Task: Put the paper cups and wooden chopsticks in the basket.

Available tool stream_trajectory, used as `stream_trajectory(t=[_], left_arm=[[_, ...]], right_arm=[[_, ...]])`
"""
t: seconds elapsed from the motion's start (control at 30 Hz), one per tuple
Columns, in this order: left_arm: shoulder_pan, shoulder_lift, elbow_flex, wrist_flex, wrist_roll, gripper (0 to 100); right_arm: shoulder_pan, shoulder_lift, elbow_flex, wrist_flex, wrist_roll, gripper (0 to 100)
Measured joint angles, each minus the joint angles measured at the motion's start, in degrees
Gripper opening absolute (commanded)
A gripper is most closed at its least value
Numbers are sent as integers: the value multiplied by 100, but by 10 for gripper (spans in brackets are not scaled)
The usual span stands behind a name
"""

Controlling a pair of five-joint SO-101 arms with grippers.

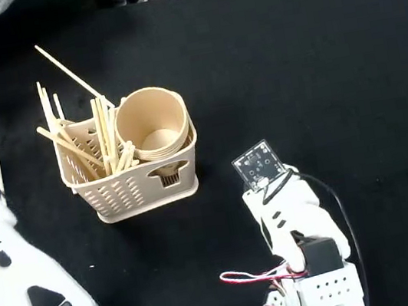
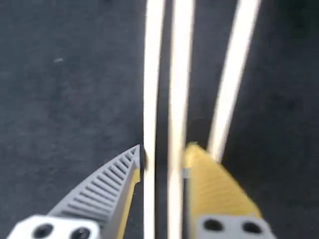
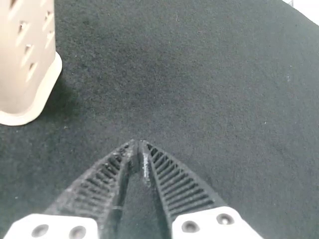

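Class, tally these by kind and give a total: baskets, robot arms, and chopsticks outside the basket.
basket: 1
robot arms: 2 (left arm, right arm)
chopsticks outside the basket: 3, at the left gripper
Total: 6

The basket (image 1: 135,183) is set left of the table's (image 1: 314,65) middle, with cups (image 1: 151,122) nested in its right compartment and chopsticks (image 1: 105,141) stood in its left one. Other chopsticks (image 2: 152,74) are between the left gripper's open fingers at the table's left edge, well apart from the basket. The right gripper (image 3: 138,145) is placed before and right of the basket.
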Motion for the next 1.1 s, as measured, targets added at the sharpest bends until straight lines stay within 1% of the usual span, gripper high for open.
stream_trajectory(t=[0.13,0.3,0.37,0.47,0.67,0.77,0.87,1.0,1.1], left_arm=[[132,563,-1073,651,9,30],[123,993,-2356,1618,0,29],[70,1046,-2734,1714,88,29],[53,1037,-2989,1802,299,29],[79,668,-2804,1829,686,29],[79,176,-2382,1829,879,29],[79,-378,-1908,1829,923,29],[79,-905,-1521,1829,870,33],[97,-897,-1512,1829,431,34]], right_arm=[[0,0,0,0,0,12],[0,0,0,0,0,12],[0,0,0,0,0,12],[0,0,0,0,0,12],[0,0,0,0,0,12],[0,0,0,0,0,12],[0,0,0,0,0,12],[0,0,0,0,0,12],[0,0,0,0,0,12]])
